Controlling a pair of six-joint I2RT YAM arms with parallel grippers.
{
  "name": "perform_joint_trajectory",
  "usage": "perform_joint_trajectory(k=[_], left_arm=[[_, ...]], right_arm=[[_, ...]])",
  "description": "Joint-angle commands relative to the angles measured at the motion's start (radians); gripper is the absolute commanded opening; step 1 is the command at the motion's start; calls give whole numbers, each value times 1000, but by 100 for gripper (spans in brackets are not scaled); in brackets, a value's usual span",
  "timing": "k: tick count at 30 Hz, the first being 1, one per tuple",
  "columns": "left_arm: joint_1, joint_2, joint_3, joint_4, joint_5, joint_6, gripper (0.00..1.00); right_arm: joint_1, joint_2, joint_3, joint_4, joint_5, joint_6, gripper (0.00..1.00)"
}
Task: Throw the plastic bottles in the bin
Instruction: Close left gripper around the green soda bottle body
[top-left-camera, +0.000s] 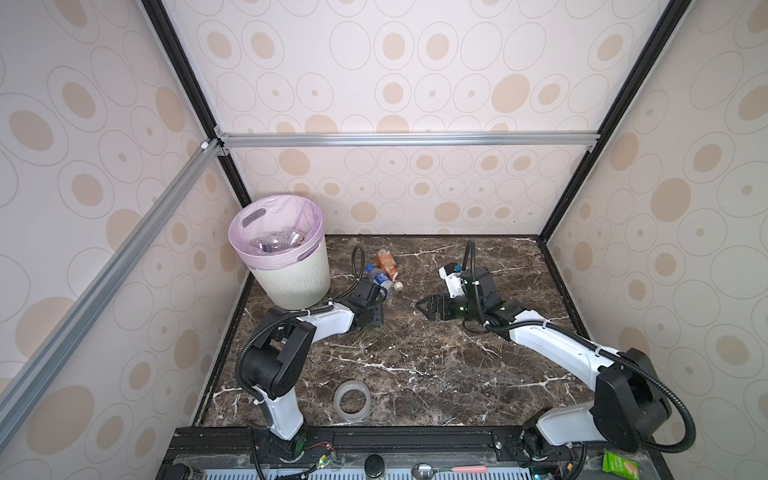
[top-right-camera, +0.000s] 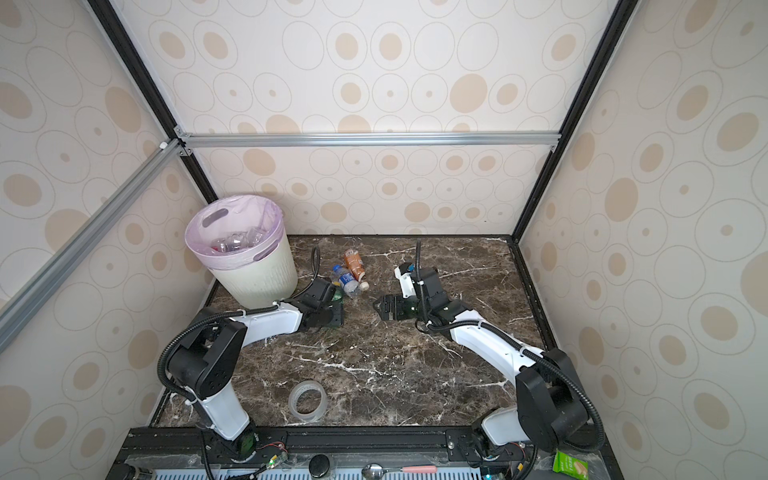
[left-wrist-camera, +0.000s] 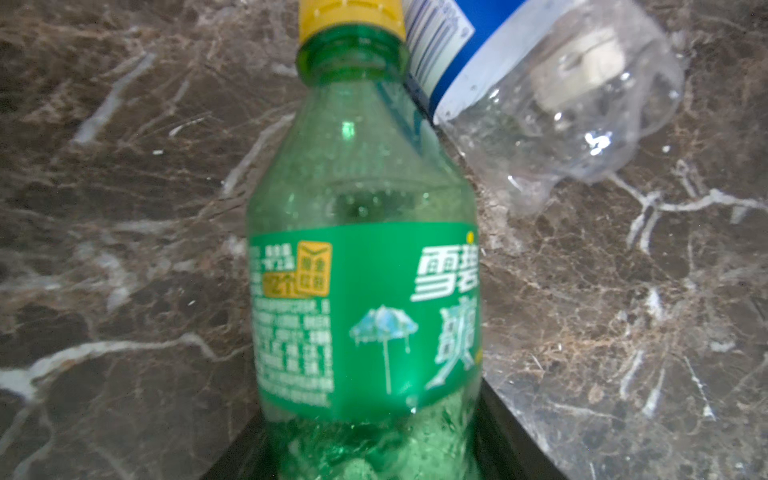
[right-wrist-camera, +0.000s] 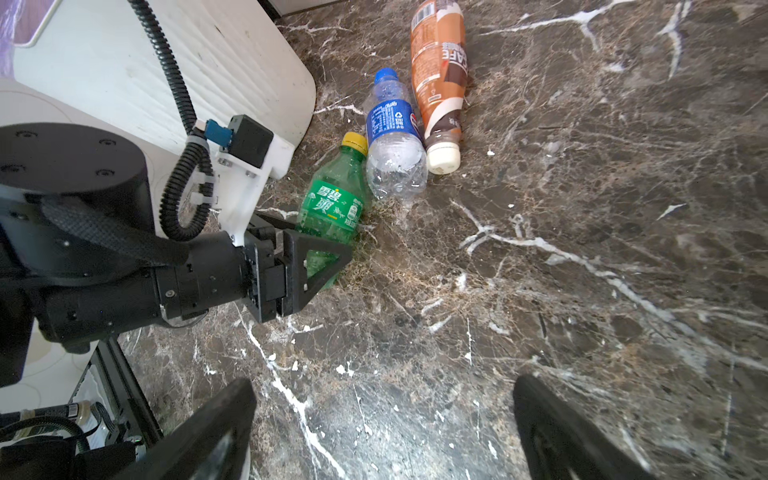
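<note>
Left gripper (right-wrist-camera: 318, 245): jaws closed in on the lower body of the green bottle (left-wrist-camera: 365, 291), one finger against each side. The bottle lies flat on the marble table (top-left-camera: 415, 365), its yellow cap pointing away from the gripper.

Just past the fingertips, a clear bottle with a blue label (right-wrist-camera: 395, 137) lies on the table against the green bottle's neck and shoulder. A brown-wrapped bottle (right-wrist-camera: 438, 75) lies alongside the clear one, on the side further from the left gripper. Neither is gripped.

The bin (top-left-camera: 291, 282) stands upright close beside the left gripper, on the side away from the right arm. Its pale lilac bag is folded over the rim, and several clear bottles (top-left-camera: 276, 243) are inside (how many cannot be told).

Right gripper (right-wrist-camera: 384, 384): fingers spread wide, nothing between them. In both top views it is raised over bare marble, pointing toward the left gripper and well apart from the three bottles.

A clear tape ring (top-left-camera: 352, 401) lies flat well behind both grippers, near the arm bases.
</note>
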Motion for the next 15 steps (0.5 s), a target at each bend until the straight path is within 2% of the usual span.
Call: perform_joint_trajectory(k=[1, 15], left_arm=[[-14, 25, 25, -14, -15, 9, 56], [-31, 56, 48, 0, -7, 6, 55]], right_arm=[[-15, -25, -17, 2, 3, 12, 100], [-75, 8, -20, -1, 17, 38, 100]])
